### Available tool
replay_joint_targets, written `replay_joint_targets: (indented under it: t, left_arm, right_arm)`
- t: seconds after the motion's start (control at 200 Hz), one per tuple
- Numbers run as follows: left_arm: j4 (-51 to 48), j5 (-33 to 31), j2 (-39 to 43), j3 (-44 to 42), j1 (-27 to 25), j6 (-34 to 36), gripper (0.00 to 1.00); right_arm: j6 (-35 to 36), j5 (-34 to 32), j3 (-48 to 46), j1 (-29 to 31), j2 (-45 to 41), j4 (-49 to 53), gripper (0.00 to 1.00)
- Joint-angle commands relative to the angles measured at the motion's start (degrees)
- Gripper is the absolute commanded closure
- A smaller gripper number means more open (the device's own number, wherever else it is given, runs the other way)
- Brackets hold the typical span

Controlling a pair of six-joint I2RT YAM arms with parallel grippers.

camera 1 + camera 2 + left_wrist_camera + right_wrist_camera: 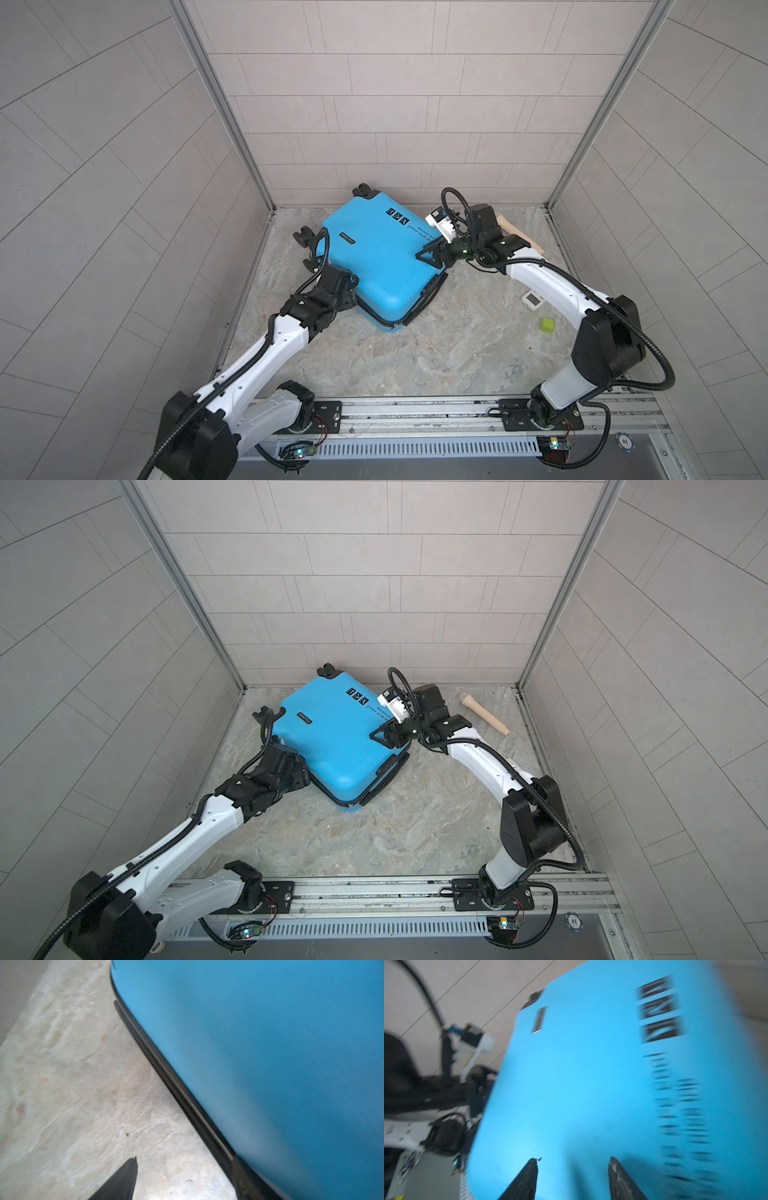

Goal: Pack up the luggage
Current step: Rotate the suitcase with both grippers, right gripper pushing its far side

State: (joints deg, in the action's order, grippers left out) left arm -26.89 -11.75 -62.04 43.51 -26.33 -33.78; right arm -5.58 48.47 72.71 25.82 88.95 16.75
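Observation:
The blue luggage (374,266) (332,737) lies shut and flat on the marbled table, printed face up, with its black wheels (305,239) towards the back left. My left gripper (352,300) (184,1167) sits low at the case's near-left side. It is open, with one finger over bare table and the other against the black zipper (176,1084). My right gripper (424,255) (574,1159) hovers over the right edge of the blue face (591,1064). It is open, with nothing between its fingers.
A beige wooden peg (484,713) lies at the back right, behind the right arm. A small white device (532,300) and a green cube (547,325) rest on the table at the right. Tiled walls close in the back and both sides.

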Motion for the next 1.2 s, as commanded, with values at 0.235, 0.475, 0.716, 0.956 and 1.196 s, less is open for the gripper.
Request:
replay_joint_targets:
  t: [0.235, 0.475, 0.716, 0.956, 1.196]
  left_arm:
    - [13.7, 7.6, -2.3, 3.4, -0.9, 2.9, 0.21]
    - [9.3, 1.7, 5.9, 0.7, 0.9, -3.0, 0.17]
    - [11.6, 12.6, 8.8, -0.8, 13.8, -7.4, 0.14]
    - [32.9, 20.6, 1.0, -2.6, 24.2, -17.3, 0.14]
    - [45.5, 27.5, -12.7, 2.2, 26.4, -19.3, 0.14]
  right_arm:
    - [-5.6, -9.8, -13.8, 0.8, -13.4, 7.1, 0.34]
    - [-10.6, -20.7, -3.9, -5.0, -11.4, 4.8, 0.25]
    - [-20.9, -19.2, 12.4, -15.0, 5.5, 1.7, 0.22]
    - [-28.5, -9.1, 24.3, -15.9, 23.7, -5.7, 0.26]
    - [-36.4, -2.4, 19.2, -15.9, 25.8, -19.4, 0.26]
